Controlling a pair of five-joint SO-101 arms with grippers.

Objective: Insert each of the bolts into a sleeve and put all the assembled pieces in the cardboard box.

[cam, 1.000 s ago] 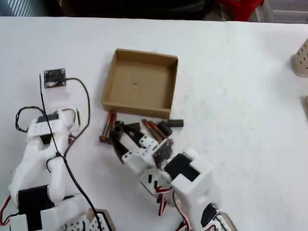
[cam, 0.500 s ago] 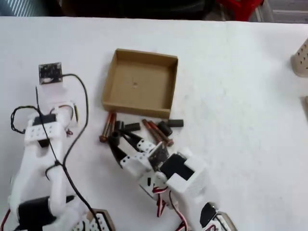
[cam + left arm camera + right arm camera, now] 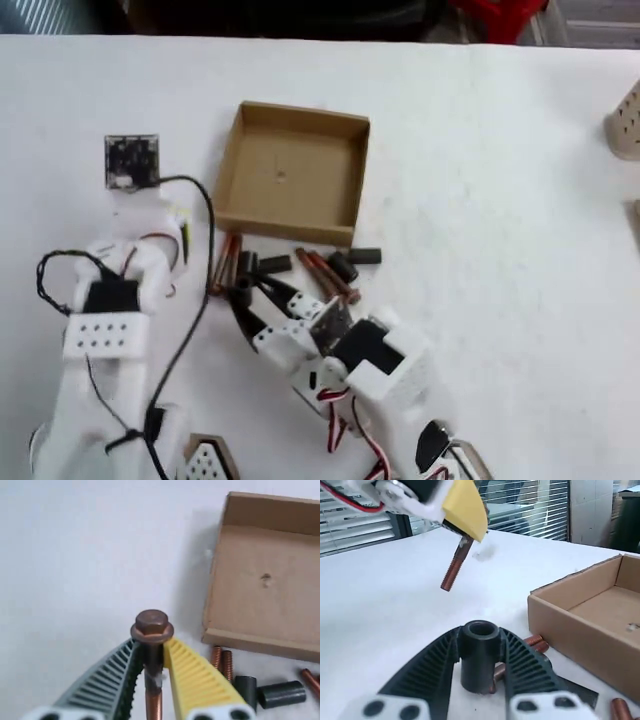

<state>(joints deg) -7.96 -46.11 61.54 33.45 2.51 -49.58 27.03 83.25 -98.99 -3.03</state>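
Observation:
My left gripper [image 3: 151, 642] is shut on a copper bolt [image 3: 152, 630], head outward, held above the table left of the cardboard box [image 3: 265, 580]. The right wrist view shows that bolt [image 3: 455, 566] hanging threads-down from the left gripper's yellow finger [image 3: 465, 505], up and off to one side of the sleeve's open bore. My right gripper [image 3: 479, 645] is shut on an upright black sleeve [image 3: 479, 652]. In the high view the right gripper [image 3: 243, 290] sits just in front of the box [image 3: 292, 172], and the left arm [image 3: 110, 300] stands at the left.
Loose copper bolts [image 3: 225, 262] [image 3: 325, 272] and black sleeves [image 3: 275, 264] [image 3: 343, 265] [image 3: 365, 255] lie along the box's near wall. The box holds nothing. A beige perforated object [image 3: 625, 125] stands at the far right edge. A black cable [image 3: 195, 280] trails from the left arm.
The left arm has swung to the right, toward the box and the right gripper, with the bolt in it. The right gripper shifted slightly toward the near left, then held still.

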